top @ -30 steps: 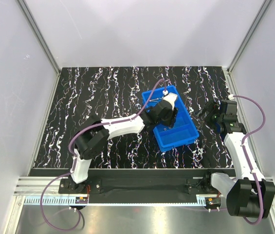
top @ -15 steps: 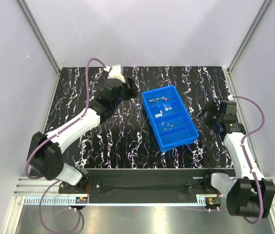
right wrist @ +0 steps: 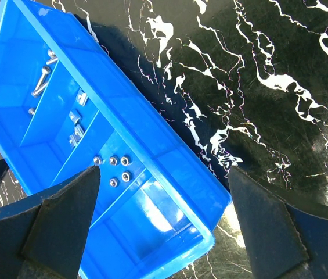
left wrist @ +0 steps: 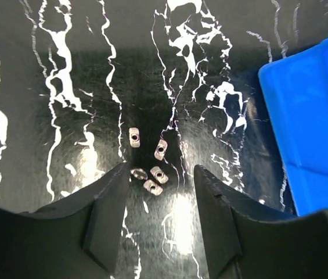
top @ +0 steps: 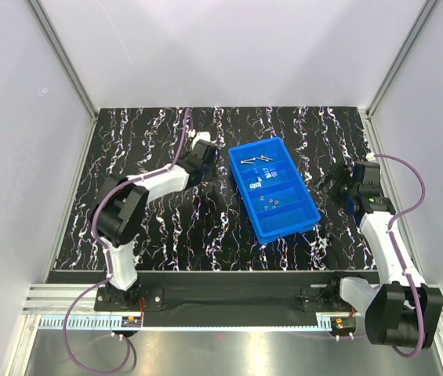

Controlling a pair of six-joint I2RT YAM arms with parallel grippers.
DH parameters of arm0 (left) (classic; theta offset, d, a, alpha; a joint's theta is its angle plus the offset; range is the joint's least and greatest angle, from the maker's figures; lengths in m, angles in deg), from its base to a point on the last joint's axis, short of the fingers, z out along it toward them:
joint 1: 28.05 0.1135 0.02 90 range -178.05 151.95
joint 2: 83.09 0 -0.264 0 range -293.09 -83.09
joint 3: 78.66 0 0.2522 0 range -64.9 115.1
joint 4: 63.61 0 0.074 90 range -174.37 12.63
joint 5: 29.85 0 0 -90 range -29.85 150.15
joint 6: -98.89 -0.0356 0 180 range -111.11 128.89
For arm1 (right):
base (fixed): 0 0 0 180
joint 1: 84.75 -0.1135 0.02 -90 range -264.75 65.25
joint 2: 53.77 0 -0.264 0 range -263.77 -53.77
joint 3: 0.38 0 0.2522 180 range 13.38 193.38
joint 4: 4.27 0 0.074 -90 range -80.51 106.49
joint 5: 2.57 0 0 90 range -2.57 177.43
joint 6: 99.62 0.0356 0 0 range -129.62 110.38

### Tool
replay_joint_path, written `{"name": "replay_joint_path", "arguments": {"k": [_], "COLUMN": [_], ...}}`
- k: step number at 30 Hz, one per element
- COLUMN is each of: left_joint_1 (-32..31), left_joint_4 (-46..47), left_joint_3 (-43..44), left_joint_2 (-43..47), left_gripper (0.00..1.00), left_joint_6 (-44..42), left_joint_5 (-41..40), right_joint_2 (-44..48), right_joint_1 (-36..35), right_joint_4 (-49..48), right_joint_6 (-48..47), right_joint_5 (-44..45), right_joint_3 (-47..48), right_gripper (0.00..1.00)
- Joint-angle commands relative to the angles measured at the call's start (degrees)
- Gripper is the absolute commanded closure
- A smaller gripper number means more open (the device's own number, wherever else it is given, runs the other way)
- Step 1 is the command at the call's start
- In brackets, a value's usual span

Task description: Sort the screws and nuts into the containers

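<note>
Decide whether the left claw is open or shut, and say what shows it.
Open. The left claw grips nothing: its fingers stand apart in the left wrist view, five nuts on the table by their tips.

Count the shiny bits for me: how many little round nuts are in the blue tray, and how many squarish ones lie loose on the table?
Round nuts in the blue tray: 5
Squarish nuts loose on the table: 5
Total: 10

the tray [right wrist: 146, 232] is bright blue plastic, smooth and glossy, with glare on its floor. the screws [right wrist: 43, 78] and nuts [left wrist: 160, 149] are bare silver-grey metal with a dull shine. the table [right wrist: 280, 116] is black with white veining, polished and reflective. the left gripper [left wrist: 162, 170] looks like matt black plastic.
</note>
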Motion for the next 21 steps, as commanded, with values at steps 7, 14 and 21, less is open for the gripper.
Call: {"name": "replay_joint_path", "arguments": {"k": [7,14,21], "left_joint_1": [0.0,0.0,0.0], "left_joint_4": [1.2,0.5,0.1], "left_joint_3": [5.8,7.1,7.9], "left_joint_2": [-4.8,-7.3,-9.3], "left_gripper": [0.53,0.58,0.62], "left_joint_6": [-2.3,-2.4,-2.3], "left_joint_5": [-0.5,-0.8,-0.2], "right_joint_2": [-0.1,-0.7,-0.5], "right_joint_1": [-0.2,-0.3,-0.2], "right_joint_4": [-1.1,-1.4,-1.1], "right_joint_6": [-0.4,-0.5,-0.6], "right_joint_5": [0.0,-0.4,-0.2], "right_joint_3": [0.3,0.7,0.7], "right_gripper": [0.00,0.00,0.00]}}
